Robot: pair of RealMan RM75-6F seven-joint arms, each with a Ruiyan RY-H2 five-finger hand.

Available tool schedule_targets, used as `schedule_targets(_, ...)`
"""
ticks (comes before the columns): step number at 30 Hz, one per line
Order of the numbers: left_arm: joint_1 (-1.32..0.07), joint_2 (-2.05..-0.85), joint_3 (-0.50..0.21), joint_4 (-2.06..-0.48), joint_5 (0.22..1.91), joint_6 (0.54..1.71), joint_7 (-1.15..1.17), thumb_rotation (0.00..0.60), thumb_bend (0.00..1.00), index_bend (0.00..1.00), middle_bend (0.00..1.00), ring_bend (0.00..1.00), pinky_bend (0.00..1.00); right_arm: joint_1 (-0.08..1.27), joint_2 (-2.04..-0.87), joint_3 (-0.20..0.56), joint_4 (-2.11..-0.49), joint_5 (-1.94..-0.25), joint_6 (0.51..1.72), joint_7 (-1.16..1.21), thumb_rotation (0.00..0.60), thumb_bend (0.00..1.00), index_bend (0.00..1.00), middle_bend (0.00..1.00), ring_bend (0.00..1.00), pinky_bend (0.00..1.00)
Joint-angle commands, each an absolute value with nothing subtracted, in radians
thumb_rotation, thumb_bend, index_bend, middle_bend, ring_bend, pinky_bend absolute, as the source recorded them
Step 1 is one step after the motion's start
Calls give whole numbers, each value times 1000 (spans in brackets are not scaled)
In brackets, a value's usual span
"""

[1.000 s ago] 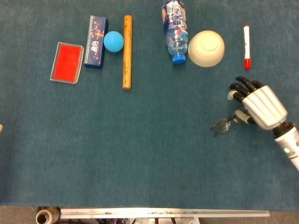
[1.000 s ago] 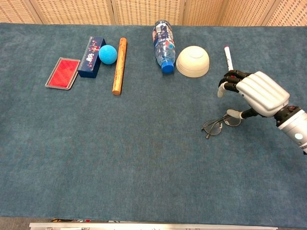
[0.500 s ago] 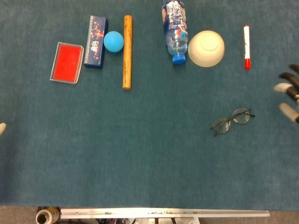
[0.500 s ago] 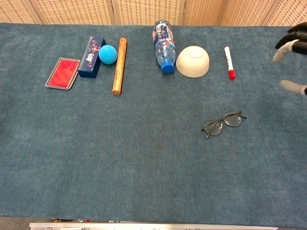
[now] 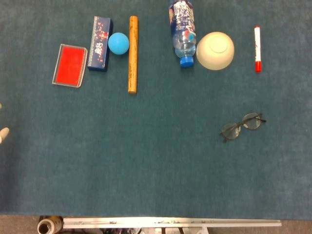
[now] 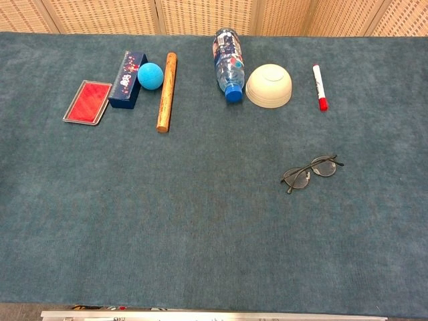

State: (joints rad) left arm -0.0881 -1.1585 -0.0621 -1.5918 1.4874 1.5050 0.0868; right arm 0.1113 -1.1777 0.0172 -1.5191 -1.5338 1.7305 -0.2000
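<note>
A pair of glasses (image 5: 242,126) (image 6: 309,172) lies alone on the blue cloth table (image 5: 146,161), right of centre, with nothing touching it. My right hand shows in neither view. Of my left hand (image 5: 3,133) only pale fingertips (image 5: 4,132) poke in at the left edge of the head view, far from every object; what its fingers do is hidden. The chest view shows no hand at all.
Along the far side lie a red case (image 5: 69,65), a dark blue box (image 5: 100,36), a blue ball (image 5: 118,43), a wooden stick (image 5: 132,53), a water bottle (image 5: 182,31) on its side, an upturned cream bowl (image 5: 215,50) and a red-capped marker (image 5: 257,48).
My right hand has let go of the glasses and drawn away to the right, out of both views. The glasses stay on the cloth. Left fingertips have edged in at the left border.
</note>
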Motion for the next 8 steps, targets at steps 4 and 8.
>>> schedule_targets(4,-96,-1164,-73,-1580,1475,1496,70,600,114,430,406,364,547,71,-1199,61,-1480,-1455,1716,-120,600,158,443,358,202,444)
schedule_targets(8,-103,-1168,-75,-1572,1467,1484,70,600,114,430,406,364,547,65,-1201,75,-1467,-1448,1709,-101,600,159,443,358,202,444)
